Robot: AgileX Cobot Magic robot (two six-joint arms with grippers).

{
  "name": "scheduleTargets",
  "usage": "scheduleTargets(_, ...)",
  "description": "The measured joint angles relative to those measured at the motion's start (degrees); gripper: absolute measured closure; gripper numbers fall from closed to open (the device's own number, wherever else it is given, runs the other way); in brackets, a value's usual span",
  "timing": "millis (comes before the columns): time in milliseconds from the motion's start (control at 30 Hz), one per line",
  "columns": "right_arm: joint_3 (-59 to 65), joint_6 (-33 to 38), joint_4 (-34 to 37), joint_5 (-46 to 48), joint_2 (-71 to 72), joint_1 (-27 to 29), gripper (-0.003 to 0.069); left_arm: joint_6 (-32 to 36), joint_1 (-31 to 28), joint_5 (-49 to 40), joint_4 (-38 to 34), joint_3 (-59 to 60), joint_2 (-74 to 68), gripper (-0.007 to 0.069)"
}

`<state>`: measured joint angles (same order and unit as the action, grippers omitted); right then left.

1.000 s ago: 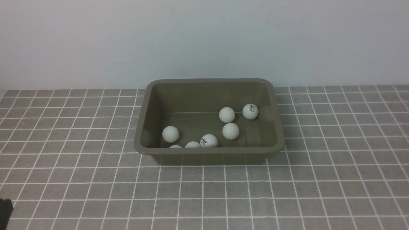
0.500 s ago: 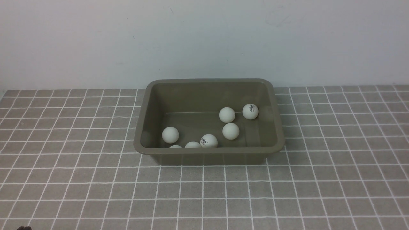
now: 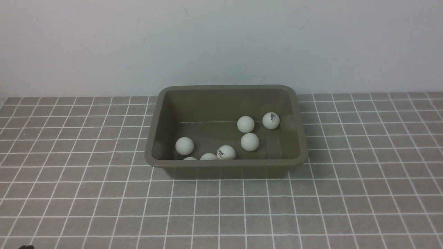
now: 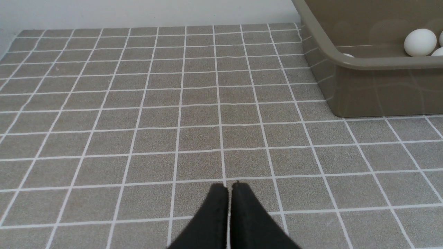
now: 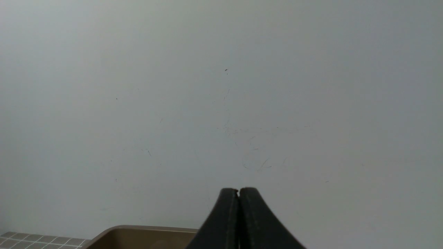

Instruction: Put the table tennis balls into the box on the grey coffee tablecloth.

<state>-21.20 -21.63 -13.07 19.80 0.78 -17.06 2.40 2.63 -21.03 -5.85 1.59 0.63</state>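
7 table tennis balls (image 3: 250, 141) sit inside box (image 3: 226, 166). Left gripper (image 4: 229, 188) and right gripper (image 5: 238, 191) pinched closed, empty. Risk: an arm nudging box, rolling balls.

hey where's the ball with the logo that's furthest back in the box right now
In the front view, that logo ball sits in the box at its back right corner, close to the right wall, with a plain ball just to its left.
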Motion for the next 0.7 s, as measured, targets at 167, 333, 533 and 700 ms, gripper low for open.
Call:
scheduleTargets(167,0.0,0.0,-0.3,0.1,0.0,0.0,0.0672,0.0,0.0,0.0,0.0,0.0,0.0,0.0629)
scheduleTargets(333,0.0,0.0,-0.5,4.2,0.0,0.0,0.0672,0.0,0.0,0.0,0.0,0.0,0.0,0.0629)
scheduleTargets(533,5.0,0.0,-1.8,11.2,0.0,3.9,0.0672,0.0,0.0,0.0,-0.1,0.0,0.0,0.0629)
scheduleTargets(700,17.3,0.5,-2.4,4.6,0.0,11.3,0.0672,0.0,0.0,0.0,-0.1,0.0,0.0,0.0629)
